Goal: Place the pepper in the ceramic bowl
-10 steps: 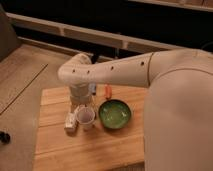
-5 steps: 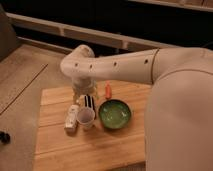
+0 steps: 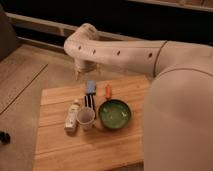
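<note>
The single camera view looks down on a wooden tabletop, with the robot's pale arm reaching in from the right of the picture and bending down over the tabletop's far edge. The gripper hangs there below the wrist, above the far edge and clear of everything lying on the wood; the jaws are part open, and nothing is seen held in them. The pepper lies flat on the tabletop, lower in the picture than the gripper and off to its picture-right, apart from it. Its long axis runs from the far edge toward the near one, almost straight up and down in the picture; which end is the stem cannot be told. Its near end comes close to the far rim of the ceramic bowl, which sits upright just in front of it. Just beside the pepper on the picture-left, a blue-headed brush lies roughly parallel. A small pale cup stands beside the bowl, and a white bottle lies beside the cup.
</note>
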Available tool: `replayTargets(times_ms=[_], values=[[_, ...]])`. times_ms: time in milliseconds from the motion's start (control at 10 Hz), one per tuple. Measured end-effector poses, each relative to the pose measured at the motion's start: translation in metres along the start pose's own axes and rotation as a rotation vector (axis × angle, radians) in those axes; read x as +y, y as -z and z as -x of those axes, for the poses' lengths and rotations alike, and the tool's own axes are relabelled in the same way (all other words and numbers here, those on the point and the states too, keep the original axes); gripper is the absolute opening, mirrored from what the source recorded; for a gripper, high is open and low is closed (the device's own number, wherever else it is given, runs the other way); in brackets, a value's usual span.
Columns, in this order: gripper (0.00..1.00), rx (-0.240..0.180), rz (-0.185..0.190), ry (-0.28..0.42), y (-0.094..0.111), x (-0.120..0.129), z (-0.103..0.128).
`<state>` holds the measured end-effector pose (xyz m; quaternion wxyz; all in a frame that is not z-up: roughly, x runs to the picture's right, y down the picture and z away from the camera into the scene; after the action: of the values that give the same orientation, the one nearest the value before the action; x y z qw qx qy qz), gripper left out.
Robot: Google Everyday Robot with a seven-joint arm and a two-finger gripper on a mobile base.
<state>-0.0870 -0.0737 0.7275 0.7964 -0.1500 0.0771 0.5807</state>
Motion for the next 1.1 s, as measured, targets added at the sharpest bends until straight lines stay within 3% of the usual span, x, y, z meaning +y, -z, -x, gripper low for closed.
replayTargets(times_ms=[300, 500, 800, 1100], values=[[0.65, 0.000, 0.015, -0.015, -0.006, -0.005, -0.002], [0.65, -0.041, 0.039, -0.045, -0.018, -0.041, 0.007], [0.65, -0.099, 0.052, -0.015, -0.034, -0.072, 0.027], [0.65, -0.073, 0.063, -0.052, -0.062, -0.094, 0.010]])
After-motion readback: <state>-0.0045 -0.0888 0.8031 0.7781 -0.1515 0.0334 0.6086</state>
